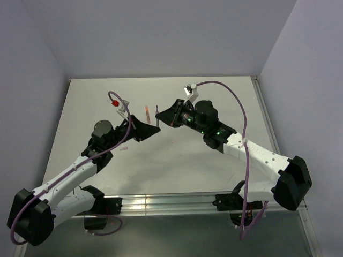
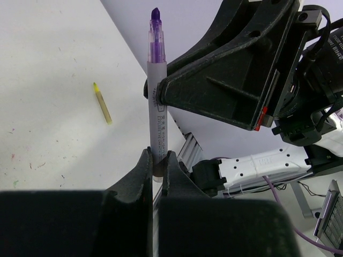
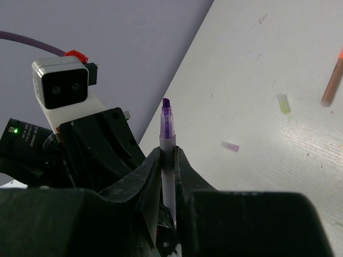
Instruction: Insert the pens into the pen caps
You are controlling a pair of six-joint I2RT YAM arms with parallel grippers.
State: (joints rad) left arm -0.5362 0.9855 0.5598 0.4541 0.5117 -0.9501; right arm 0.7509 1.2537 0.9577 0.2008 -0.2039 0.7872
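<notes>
The dark purple pen point(image 1: 157, 113) is held level between the two arms, its uncapped purple tip pointing to the far side. My left gripper point(image 2: 157, 160) is shut on its rear end. My right gripper point(image 3: 168, 155) is slightly open around its barrel point(image 3: 167, 140) just behind the tip. In the top view the left gripper point(image 1: 150, 130) and the right gripper point(image 1: 162, 118) meet at the pen. The lilac cap point(image 3: 230, 146) and the cream-yellow cap point(image 3: 283, 103) lie on the table. The orange-red pen point(image 1: 146, 112) lies beyond the grippers. The yellow-green pen point(image 2: 102, 103) lies flat. The orange cap is out of view.
The white table point(image 1: 214, 160) is walled on three sides. A metal rail point(image 1: 161, 203) runs along its near edge between the arm bases. The lilac cap also shows in the top view point(image 1: 124, 148), right of the left arm's wrist.
</notes>
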